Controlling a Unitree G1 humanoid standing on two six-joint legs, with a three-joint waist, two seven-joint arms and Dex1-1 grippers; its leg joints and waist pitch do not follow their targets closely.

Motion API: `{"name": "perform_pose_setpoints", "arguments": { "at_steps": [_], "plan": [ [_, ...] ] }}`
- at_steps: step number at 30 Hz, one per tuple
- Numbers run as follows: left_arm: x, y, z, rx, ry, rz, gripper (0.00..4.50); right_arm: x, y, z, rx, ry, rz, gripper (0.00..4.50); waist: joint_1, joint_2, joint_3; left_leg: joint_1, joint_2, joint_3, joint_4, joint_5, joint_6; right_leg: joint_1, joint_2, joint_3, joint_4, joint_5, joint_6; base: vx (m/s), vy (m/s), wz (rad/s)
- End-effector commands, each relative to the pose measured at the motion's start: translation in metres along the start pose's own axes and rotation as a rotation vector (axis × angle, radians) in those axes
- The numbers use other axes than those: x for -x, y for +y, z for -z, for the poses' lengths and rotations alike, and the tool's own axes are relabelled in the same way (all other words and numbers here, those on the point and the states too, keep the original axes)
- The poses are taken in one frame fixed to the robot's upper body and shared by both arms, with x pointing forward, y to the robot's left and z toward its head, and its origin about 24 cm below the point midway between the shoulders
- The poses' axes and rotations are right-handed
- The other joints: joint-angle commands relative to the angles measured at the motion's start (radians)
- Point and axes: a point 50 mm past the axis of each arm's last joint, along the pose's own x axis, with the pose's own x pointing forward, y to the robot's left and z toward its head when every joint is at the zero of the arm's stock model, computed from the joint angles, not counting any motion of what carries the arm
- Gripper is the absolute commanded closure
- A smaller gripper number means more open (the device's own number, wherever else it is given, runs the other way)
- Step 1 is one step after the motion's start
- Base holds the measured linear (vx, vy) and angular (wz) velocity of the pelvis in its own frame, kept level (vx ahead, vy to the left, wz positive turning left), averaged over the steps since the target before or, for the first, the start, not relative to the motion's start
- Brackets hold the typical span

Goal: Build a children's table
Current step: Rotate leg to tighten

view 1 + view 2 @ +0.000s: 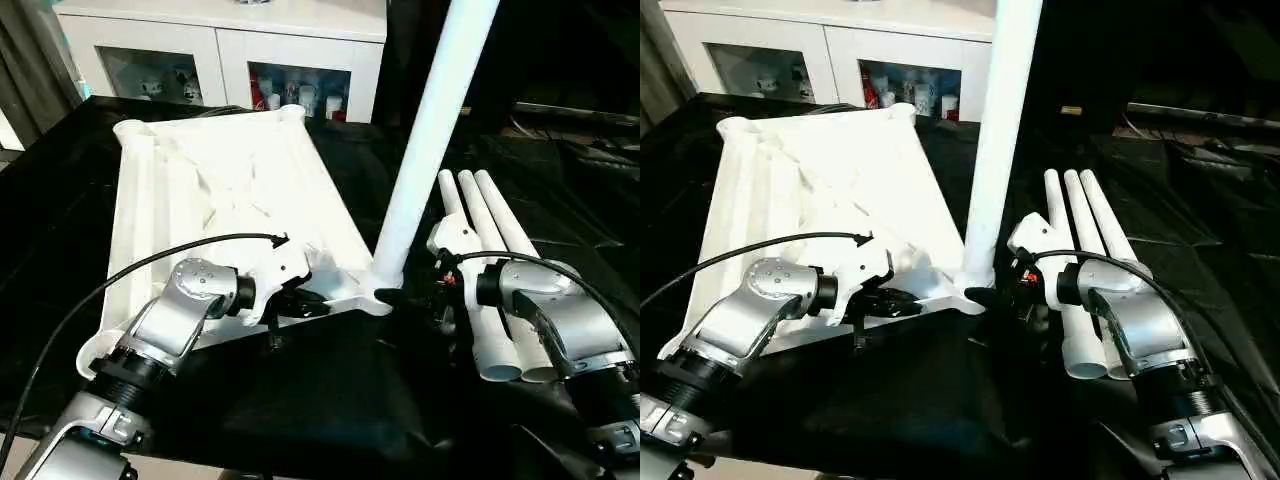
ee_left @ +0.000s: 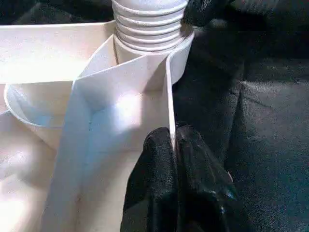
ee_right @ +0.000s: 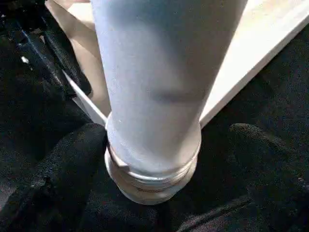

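The white tabletop (image 1: 230,190) lies upside down on the black surface, ribs facing up. One white leg (image 1: 425,140) stands upright in its near right corner socket (image 2: 145,29). My left gripper (image 2: 172,145) is shut on the thin rim wall of the tabletop's near edge, just beside that socket. My right gripper (image 3: 159,159) is open, one finger on each side of the leg's threaded base (image 3: 152,179), with a gap to the leg only on the right side. Three more legs (image 1: 495,280) lie side by side to the right, under my right forearm.
A white cabinet (image 1: 230,50) with glass doors and small items inside stands behind the table. Black cloth (image 1: 330,400) covers the work surface in front of the tabletop. A black cable (image 1: 130,275) loops over my left forearm.
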Motion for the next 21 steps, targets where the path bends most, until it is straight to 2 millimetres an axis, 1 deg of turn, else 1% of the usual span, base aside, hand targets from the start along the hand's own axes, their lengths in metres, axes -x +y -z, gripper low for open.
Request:
{"name": "perform_pose_setpoints", "arguments": {
  "at_steps": [1,2,4,5,10,11,13,15,16,17,18,20,21],
  "plan": [
    [-0.003,-0.005,-0.019,-0.059,-0.074,0.05,4.5,-0.001,0.0,0.0,0.002,0.005,-0.01,0.07,-0.001,-0.005,-0.077,0.016,0.063,-0.031,-0.064,-0.151,0.054,0.055,-0.103,0.068,-0.08,-0.262,-0.169,0.0,0.0,0.0],
    [-0.004,-0.005,-0.019,-0.06,-0.074,0.049,4.5,-0.002,0.0,0.0,0.002,0.005,-0.012,0.07,-0.001,-0.005,-0.077,0.015,0.063,-0.032,-0.064,-0.149,0.054,0.056,-0.104,0.068,-0.08,-0.262,-0.169,0.0,0.0,0.0],
    [-0.004,-0.005,-0.019,-0.06,-0.072,0.048,4.5,-0.003,0.001,0.001,0.002,0.009,-0.015,0.33,-0.001,-0.005,-0.077,0.016,0.063,-0.032,-0.064,-0.146,0.055,0.055,-0.102,0.067,-0.08,-0.26,-0.169,0.0,0.0,0.0],
    [-0.005,-0.005,-0.019,-0.059,-0.071,0.047,4.5,-0.004,0.001,0.002,0.002,0.01,-0.018,0.33,-0.001,-0.005,-0.078,0.017,0.063,-0.032,-0.064,-0.147,0.054,0.055,-0.103,0.067,-0.08,-0.261,-0.169,0.0,0.0,0.0],
    [-0.004,-0.006,-0.019,-0.057,-0.068,0.045,4.5,-0.007,0.002,0.001,-0.003,-0.001,-0.023,0.81,0.0,-0.006,-0.08,0.015,0.062,-0.031,-0.062,-0.14,0.054,0.057,-0.104,0.067,-0.078,-0.253,-0.168,0.0,0.0,0.0],
    [-0.004,-0.006,-0.018,-0.056,-0.067,0.044,4.5,-0.007,0.002,0.001,-0.004,-0.002,-0.024,0.96,0.0,-0.005,-0.079,0.015,0.062,-0.032,-0.063,-0.139,0.055,0.056,-0.103,0.068,-0.077,-0.25,-0.17,0.0,0.0,0.0],
    [-0.004,-0.006,-0.018,-0.055,-0.065,0.044,4.5,-0.007,0.002,0.001,-0.004,-0.004,-0.026,1.03,-0.001,-0.006,-0.079,0.014,0.062,-0.031,-0.062,-0.137,0.057,0.056,-0.103,0.067,-0.077,-0.25,-0.17,0.0,0.0,0.0],
    [-0.004,-0.006,-0.017,-0.053,-0.063,0.042,4.5,-0.008,0.003,0.001,-0.005,-0.005,-0.029,1.3,-0.001,-0.006,-0.078,0.015,0.062,-0.032,-0.062,-0.137,0.057,0.056,-0.102,0.067,-0.077,-0.252,-0.168,0.0,0.0,0.0],
    [-0.003,-0.005,-0.017,-0.051,-0.062,0.04,4.5,-0.008,0.003,0.001,-0.006,-0.006,-0.032,1.3,-0.001,-0.007,-0.078,0.015,0.062,-0.031,-0.062,-0.137,0.058,0.055,-0.102,0.067,-0.077,-0.248,-0.168,0.0,0.0,0.0],
    [-0.003,-0.005,-0.017,-0.051,-0.062,0.04,4.5,-0.008,0.003,0.001,-0.006,-0.006,-0.032,1.42,-0.001,-0.007,-0.078,0.015,0.062,-0.031,-0.062,-0.136,0.059,0.056,-0.102,0.067,-0.077,-0.247,-0.168,0.0,0.0,0.0],
    [-0.003,-0.005,-0.016,-0.048,-0.062,0.039,4.5,-0.009,0.003,0.002,-0.01,-0.01,-0.032,1.42,-0.001,-0.006,-0.077,0.014,0.062,-0.031,-0.063,-0.138,0.059,0.056,-0.103,0.067,-0.078,-0.255,-0.167,0.0,0.0,0.0],
    [-0.003,-0.004,-0.016,-0.036,-0.068,0.025,4.5,-0.011,0.003,0.002,-0.023,-0.025,-0.019,1.64,-0.001,-0.007,-0.078,0.014,0.061,-0.031,-0.062,-0.139,0.059,0.056,-0.103,0.067,-0.079,-0.261,-0.164,0.0,0.0,0.0],
    [-0.003,-0.003,-0.016,-0.026,-0.073,0.01,4.5,-0.012,0.003,0.002,-0.037,-0.038,-0.002,1.64,-0.002,-0.007,-0.078,0.014,0.061,-0.031,-0.062,-0.138,0.058,0.055,-0.103,0.067,-0.078,-0.261,-0.164,0.0,0.0,0.0]
  ]
}}
